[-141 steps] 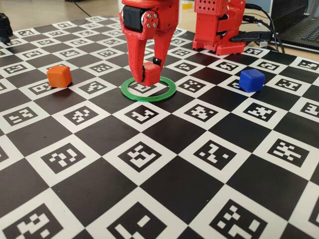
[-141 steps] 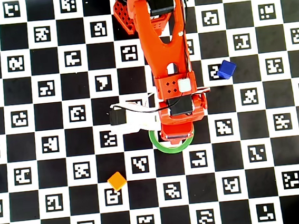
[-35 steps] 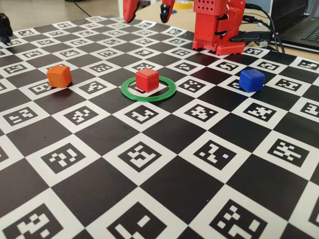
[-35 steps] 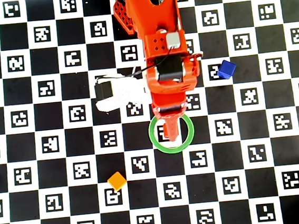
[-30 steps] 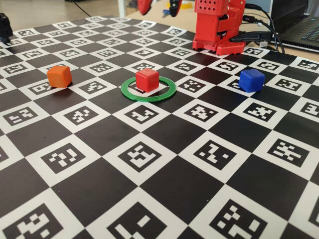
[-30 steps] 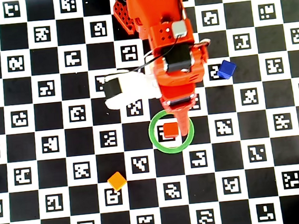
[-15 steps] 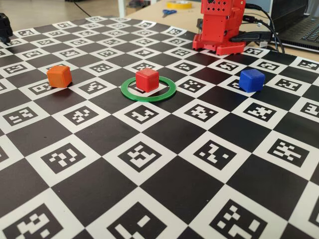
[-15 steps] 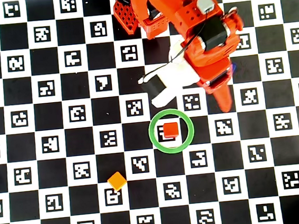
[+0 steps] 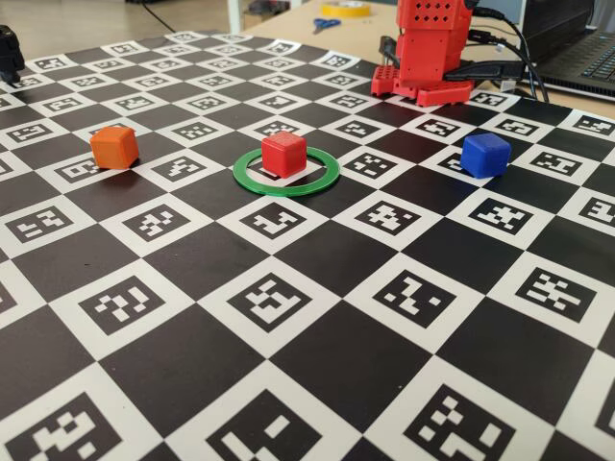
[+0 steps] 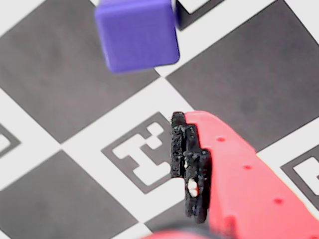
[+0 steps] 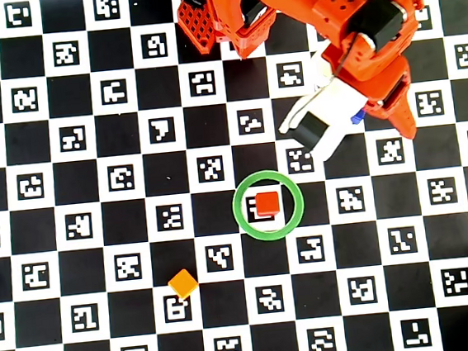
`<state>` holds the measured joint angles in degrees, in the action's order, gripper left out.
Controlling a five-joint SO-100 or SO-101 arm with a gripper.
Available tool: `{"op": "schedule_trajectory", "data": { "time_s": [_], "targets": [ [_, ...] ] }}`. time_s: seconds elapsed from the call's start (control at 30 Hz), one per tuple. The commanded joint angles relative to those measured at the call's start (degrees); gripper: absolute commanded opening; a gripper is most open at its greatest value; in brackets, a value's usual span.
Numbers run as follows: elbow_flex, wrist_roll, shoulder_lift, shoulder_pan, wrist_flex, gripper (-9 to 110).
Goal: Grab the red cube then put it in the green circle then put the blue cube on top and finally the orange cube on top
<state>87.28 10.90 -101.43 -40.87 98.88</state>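
Note:
The red cube [image 9: 283, 152] sits inside the green circle [image 9: 252, 182] at mid-table; both also show in the overhead view, the cube [image 11: 267, 203] inside the ring [image 11: 242, 216]. The blue cube [image 9: 484, 154] rests on the board to the right. In the overhead view only a sliver of it [image 11: 359, 116] peeks out under the arm. In the wrist view the blue cube [image 10: 137, 34] lies at the top edge, ahead of my gripper [image 10: 119, 134]. The gripper is open and empty above the board; only one red finger with a black pad [image 10: 187, 159] shows. The orange cube [image 9: 114, 146] sits alone at the left, and shows in the overhead view [image 11: 182, 283].
The red arm base [image 9: 432, 48] stands at the back of the checkered marker board [image 9: 317, 384]. Scissors [image 9: 325, 24], a tape roll [image 9: 346, 9] and a laptop [image 9: 586, 58] lie beyond the board's far edge.

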Motion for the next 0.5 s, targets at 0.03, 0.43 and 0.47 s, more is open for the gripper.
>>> {"op": "schedule_trajectory", "data": {
  "time_s": [0.03, 0.43, 0.47],
  "targets": [
    [-1.67, 1.85, -0.44, -2.72, 1.32, 53],
    [11.43, 4.92, -0.79, -3.96, -9.84, 52],
    [12.57, 5.27, -0.79, -3.87, -10.9, 52]
  ]
}}
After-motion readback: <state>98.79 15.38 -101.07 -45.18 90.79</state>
